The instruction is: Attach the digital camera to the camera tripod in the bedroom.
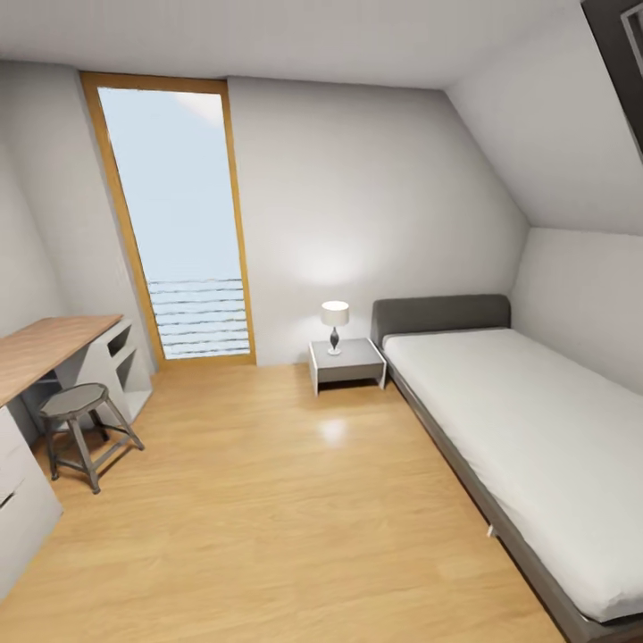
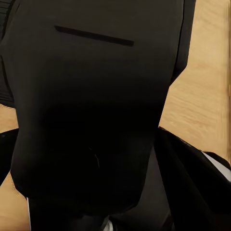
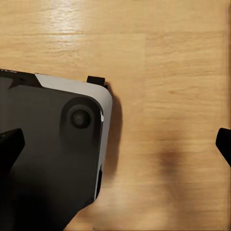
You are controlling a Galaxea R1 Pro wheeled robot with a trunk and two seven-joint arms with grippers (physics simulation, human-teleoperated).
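A: Currently, neither camera nor tripod is being picked up in the bedroom (image 1: 268, 500); direction from the fingers cannot be told, so no nearer arm is being called.

B: Gripper states?

A: Right gripper (image 3: 115, 144) is being held wide open over the plank floor (image 3: 168, 72), fingertips (image 3: 9, 144) well apart, nothing gripped. Part of the robot's base (image 3: 48, 159) is being seen below it. Left is being blocked by a dark robot body (image 2: 91, 110); cannot tell.

B: Obstacles?

A: Bed (image 1: 527, 429) is being seen along the right wall, nightstand (image 1: 346, 362) at its head, desk (image 1: 45, 344) and stool (image 1: 76, 406) along the left. Mid-floor is being judged passable.
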